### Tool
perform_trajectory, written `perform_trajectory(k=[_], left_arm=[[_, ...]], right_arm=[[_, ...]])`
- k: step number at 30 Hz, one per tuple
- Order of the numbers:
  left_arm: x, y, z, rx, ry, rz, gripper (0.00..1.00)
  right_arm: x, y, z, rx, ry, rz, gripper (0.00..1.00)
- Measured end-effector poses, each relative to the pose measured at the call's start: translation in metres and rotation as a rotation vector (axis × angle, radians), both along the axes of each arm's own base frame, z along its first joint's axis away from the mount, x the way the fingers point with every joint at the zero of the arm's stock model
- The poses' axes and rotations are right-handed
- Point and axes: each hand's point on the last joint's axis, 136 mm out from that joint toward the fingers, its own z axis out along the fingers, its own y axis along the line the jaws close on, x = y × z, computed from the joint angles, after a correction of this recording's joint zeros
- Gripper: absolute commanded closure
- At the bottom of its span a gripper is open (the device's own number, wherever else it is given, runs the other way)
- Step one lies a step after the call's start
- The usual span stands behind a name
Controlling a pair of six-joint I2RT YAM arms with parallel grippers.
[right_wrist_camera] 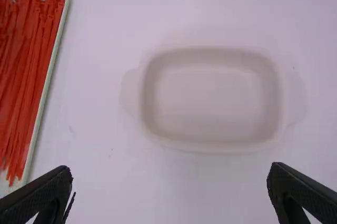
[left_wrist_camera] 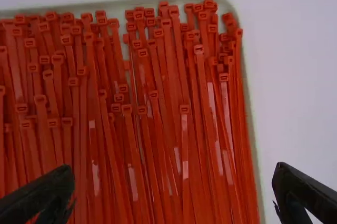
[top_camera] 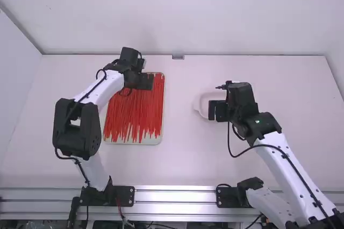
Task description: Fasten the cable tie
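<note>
**Both grippers open and unloaded, ties in their tray**

We see the left gripper (top_camera: pixel 146 81) over the far end of a pale tray (top_camera: pixel 134 142) on the white table (top_camera: pixel 188 156). Its two black fingers (left_wrist_camera: pixel 39 197) are spread wide and have hold of nothing. In the left wrist view they stand either side of the heap, one over the ties and the other out past the tray's rim.

The cable ties (left_wrist_camera: pixel 131 103) are orange-red and lie packed in the tray in a loose pile. They run roughly lengthwise, with their square heads mostly towards the far edge. We cannot tell whether the fingers touch the pile.

The right gripper (right_wrist_camera: pixel 168 197) is well apart from the tray, on the right half of the table. It is just beside and above a small white dish (right_wrist_camera: pixel 210 98) with a little handle at each end. Its jaws are also wide apart and carry nothing. In the right wrist view the dish's hollow is bare, and one edge of the tray shows off to the side.
</note>
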Motion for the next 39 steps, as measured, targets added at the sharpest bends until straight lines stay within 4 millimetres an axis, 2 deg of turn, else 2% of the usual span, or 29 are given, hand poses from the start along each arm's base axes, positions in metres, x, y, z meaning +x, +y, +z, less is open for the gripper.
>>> perform_trajectory(k=[7, 9, 12, 18, 25, 33, 36, 39], left_arm=[[0.010, -0.003, -0.022, 0.002, 0.006, -0.003, 0.08], [0.014, -0.003, -0.027, 0.002, 0.002, -0.004, 0.16], [0.021, -0.005, -0.028, -0.008, -0.019, 0.008, 0.35], [0.035, -0.012, -0.025, -0.024, -0.080, 0.008, 0.36], [0.043, -0.014, -0.033, -0.028, -0.094, 0.008, 0.34], [0.039, -0.019, -0.064, -0.020, -0.038, 0.000, 0.34], [0.039, -0.027, -0.070, -0.020, -0.035, -0.015, 0.46], [0.039, -0.029, -0.069, -0.020, -0.039, -0.018, 0.49]], right_arm=[[0.002, 0.007, -0.012, 0.013, 0.048, 0.022, 0.01], [0.003, 0.009, -0.018, 0.013, 0.067, 0.024, 0.01], [0.004, 0.010, -0.024, 0.013, 0.086, 0.023, 0.01], [0.010, 0.012, -0.031, 0.020, 0.098, 0.011, 0.01], [0.014, 0.019, -0.034, 0.047, 0.104, 0.028, 0.01], [0.016, 0.022, -0.031, 0.060, 0.092, 0.035, 0.01], [0.016, 0.022, -0.032, 0.059, 0.093, 0.035, 0.01], [0.016, 0.022, -0.032, 0.059, 0.092, 0.035, 0.01]])
